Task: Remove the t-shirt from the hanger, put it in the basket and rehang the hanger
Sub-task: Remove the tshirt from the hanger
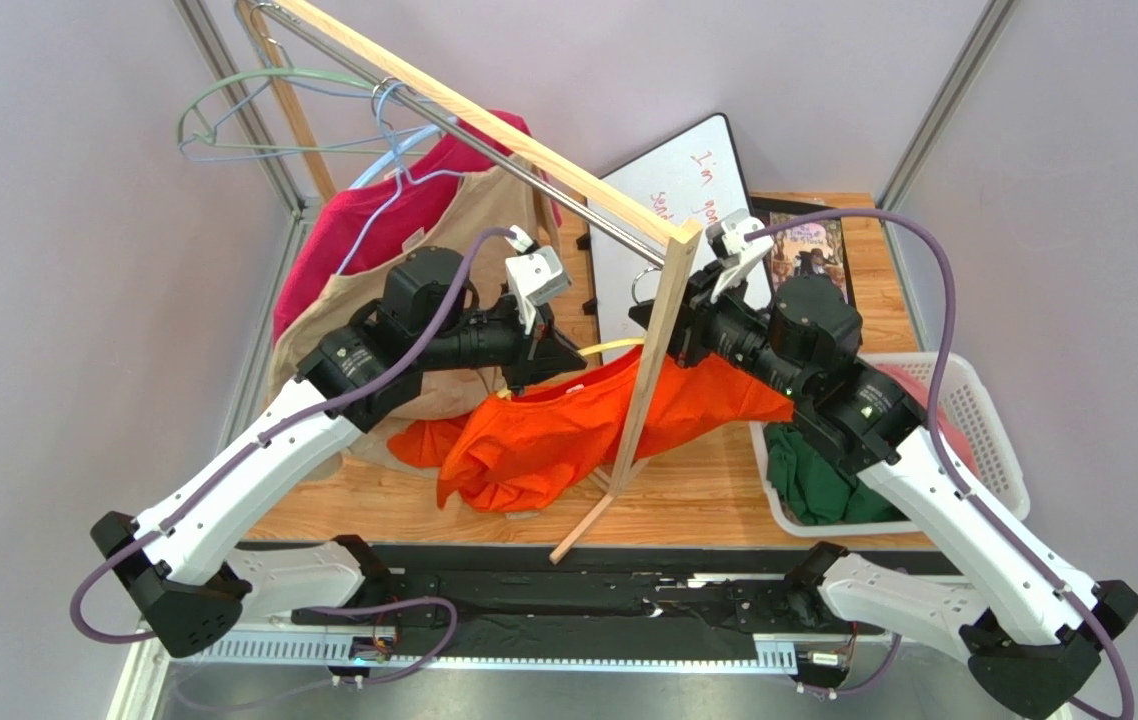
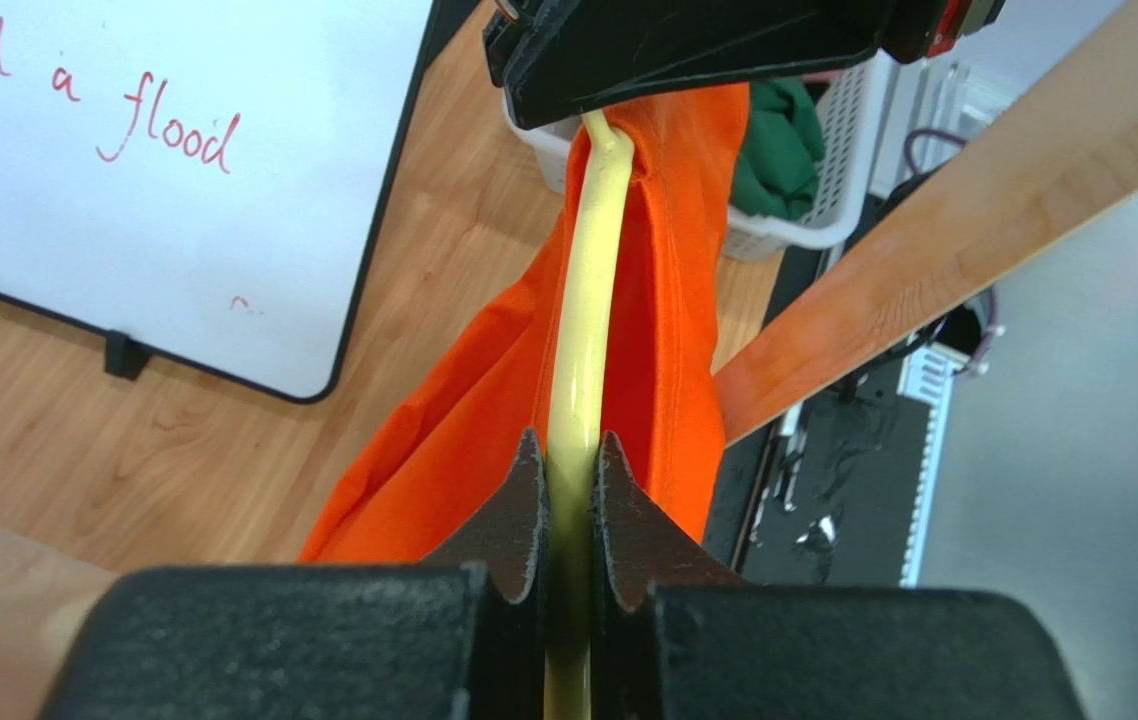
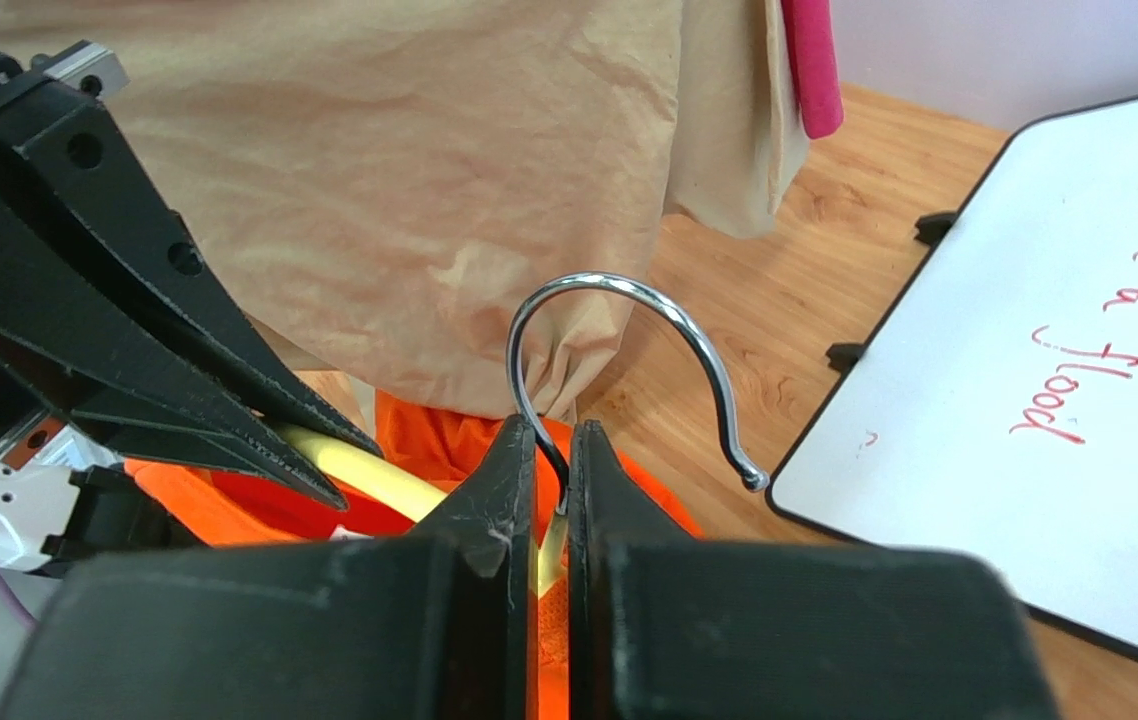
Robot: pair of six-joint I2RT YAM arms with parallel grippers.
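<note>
left gripper (image 2: 572,468) pinches the yellow hanger (image 2: 590,285) arm, right gripper (image 3: 550,450) clamps the neck of its metal hook (image 3: 613,282). orange t-shirt (image 1: 560,435) drapes off the hanger, between and below both.

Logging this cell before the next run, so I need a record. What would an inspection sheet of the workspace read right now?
Surface: wooden table, partly covered by cloth.
Job's things: orange t-shirt on the yellow hanger, off the rail; its metal hook is hooked on nothing.
Clutter: whiteboard; white basket holding green cloth; tan garment and magenta garment on the rack.
Grippers: left gripper shut on the hanger's arm; right gripper shut at the hook's base.
Cables: purple cable loops along each arm; no snag seen.
Surroundings: wooden rack, grey walls.
</note>
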